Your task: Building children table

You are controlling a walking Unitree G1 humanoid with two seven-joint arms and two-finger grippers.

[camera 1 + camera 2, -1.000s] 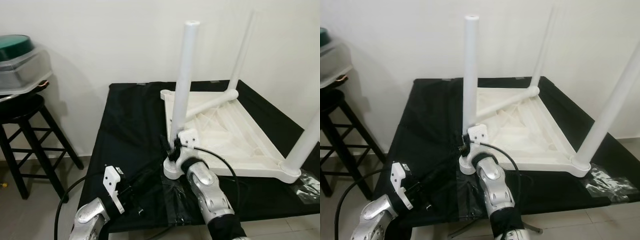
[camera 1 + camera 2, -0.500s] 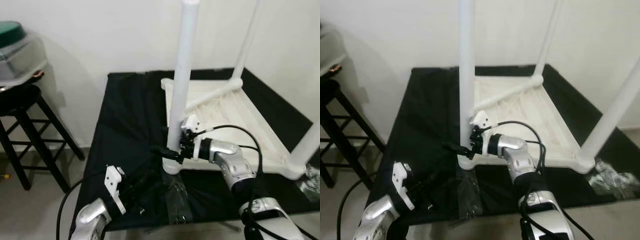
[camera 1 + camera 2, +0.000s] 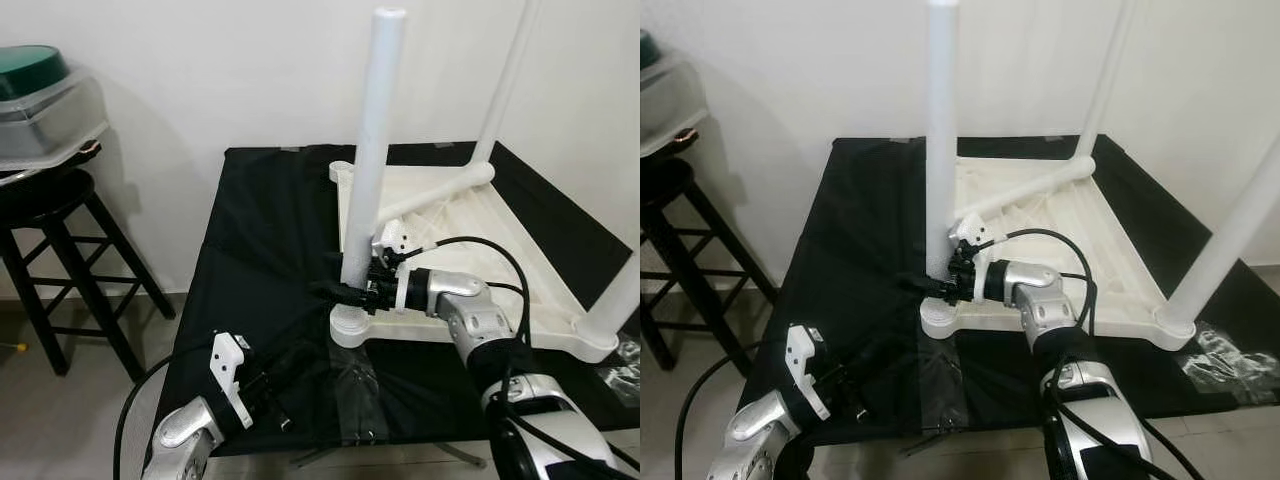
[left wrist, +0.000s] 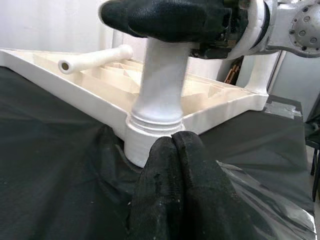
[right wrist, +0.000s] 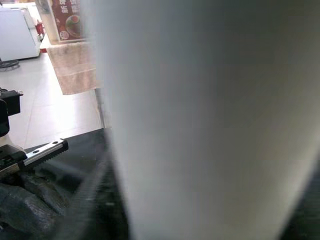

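We have the white tabletop (image 3: 470, 260) upside down on the black cloth (image 3: 260, 250), three legs standing and a fourth lying loose (image 3: 440, 192) across it. Our right gripper (image 3: 345, 290) clamps the near leg (image 3: 368, 170) low; a second ago its arm reached from below. Our left gripper (image 4: 175, 150) rests closed, empty.

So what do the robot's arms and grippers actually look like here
Both arms are shiny silver segmented metal. Each wrist has a white plastic bracket, with black cables looping out. The left gripper and right gripper have long black fingers with a matte, rough covering.
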